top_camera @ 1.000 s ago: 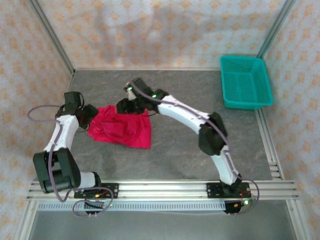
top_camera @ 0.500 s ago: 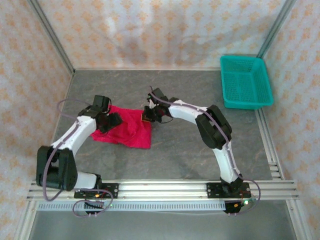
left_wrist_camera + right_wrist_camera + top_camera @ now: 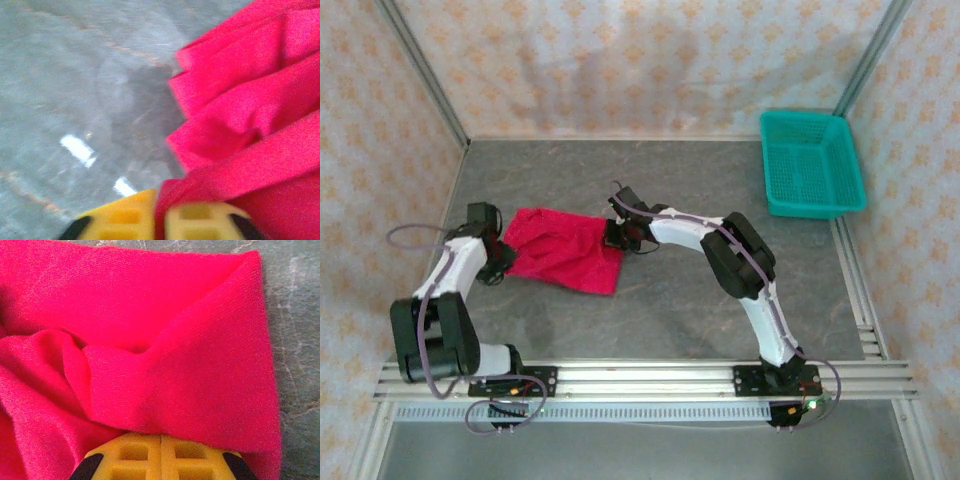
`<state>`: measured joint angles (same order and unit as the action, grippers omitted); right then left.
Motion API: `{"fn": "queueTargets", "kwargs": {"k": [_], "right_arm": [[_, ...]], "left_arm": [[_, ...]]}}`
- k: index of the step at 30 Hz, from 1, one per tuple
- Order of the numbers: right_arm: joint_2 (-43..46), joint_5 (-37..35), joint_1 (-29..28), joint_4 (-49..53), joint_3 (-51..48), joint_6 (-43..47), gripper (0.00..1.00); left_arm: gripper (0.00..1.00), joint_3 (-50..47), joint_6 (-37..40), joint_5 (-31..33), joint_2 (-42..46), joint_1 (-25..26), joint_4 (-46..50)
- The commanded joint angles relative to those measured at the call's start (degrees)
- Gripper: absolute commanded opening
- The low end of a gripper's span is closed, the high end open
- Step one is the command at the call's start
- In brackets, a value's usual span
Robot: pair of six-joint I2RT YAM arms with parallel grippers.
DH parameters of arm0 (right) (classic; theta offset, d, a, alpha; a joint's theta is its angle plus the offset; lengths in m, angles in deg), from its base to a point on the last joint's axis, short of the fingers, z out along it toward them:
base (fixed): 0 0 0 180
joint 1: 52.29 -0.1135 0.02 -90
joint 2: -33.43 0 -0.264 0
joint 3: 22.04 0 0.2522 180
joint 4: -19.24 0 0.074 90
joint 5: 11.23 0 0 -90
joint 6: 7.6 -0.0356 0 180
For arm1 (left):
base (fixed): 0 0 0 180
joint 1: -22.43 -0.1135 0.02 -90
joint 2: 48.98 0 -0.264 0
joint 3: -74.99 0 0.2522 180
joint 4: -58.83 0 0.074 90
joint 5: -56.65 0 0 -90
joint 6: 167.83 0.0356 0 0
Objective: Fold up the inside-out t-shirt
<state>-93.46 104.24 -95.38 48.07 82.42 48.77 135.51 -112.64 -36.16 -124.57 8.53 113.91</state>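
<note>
The t-shirt [image 3: 565, 252] lies crumpled left of centre on the tabletop [image 3: 670, 310]; the left hand [image 3: 161, 212] has been clamped on its left edge, the right hand [image 3: 161, 442] closed at its right edge; spreading is judged next

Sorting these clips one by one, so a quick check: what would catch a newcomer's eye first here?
The bright red t-shirt lies rumpled left of centre on the grey table. A gripper is clamped on each side of it: the left gripper on its left edge, the right gripper on its right edge. A teal basket sits in the far right corner.
</note>
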Motion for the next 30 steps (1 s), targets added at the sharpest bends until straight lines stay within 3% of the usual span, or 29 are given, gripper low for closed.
{"fn": "queueTargets", "kwargs": {"k": [1, 2, 5, 10, 12, 17, 20, 24, 27, 30], "right_arm": [[-0.5, -6.0, 0.8, 7.7, 0.1, 0.4, 0.0], [-0.3, -5.1, 0.8, 7.1, 0.2, 0.4, 0.0], [0.6, -3.3, 0.8, 5.4, 0.3, 0.5, 0.0], [3.1, -0.1, 0.6, 4.2, 0.8, 1.2, 0.02], [3.9, 0.1, 0.5, 4.2, 1.2, 1.6, 0.02], [3.5, 0.6, 0.5, 6.0, 2.7, 2.9, 0.02], [3.3, 0.7, 0.5, 5.8, 2.5, 2.9, 0.02], [3.1, 0.6, 0.5, 5.5, 1.7, 2.8, 0.02], [3.0, 0.4, 0.6, 5.1, 0.6, 2.6, 0.02], [3.2, 0.9, 0.8, 4.2, -0.4, 2.0, 0.02]], "left_arm": [[0.28, -0.7, -3.9, 5.7, 5.0, -0.3, 3.6], [0.38, 0.0, -4.3, 7.1, 6.4, -0.3, 4.1], [0.46, 2.7, -3.5, 9.4, 9.8, 2.7, 3.0], [0.69, 13.1, -1.3, 12.6, 3.9, 17.4, 3.5], [0.71, 15.9, 0.2, 11.5, -1.6, 20.4, 1.8], [0.71, 23.6, 3.4, 10.8, -15.5, 21.0, 0.1], [0.65, 28.5, 5.2, 10.0, -22.4, 20.7, 0.7], [0.36, 32.5, 5.7, 8.7, -27.7, 18.8, 0.7], [0.27, 34.5, 6.5, 5.9, -29.5, 16.8, 0.7], [0.1, 34.5, 7.2, 4.0, -30.1, 14.9, -0.1]]}}
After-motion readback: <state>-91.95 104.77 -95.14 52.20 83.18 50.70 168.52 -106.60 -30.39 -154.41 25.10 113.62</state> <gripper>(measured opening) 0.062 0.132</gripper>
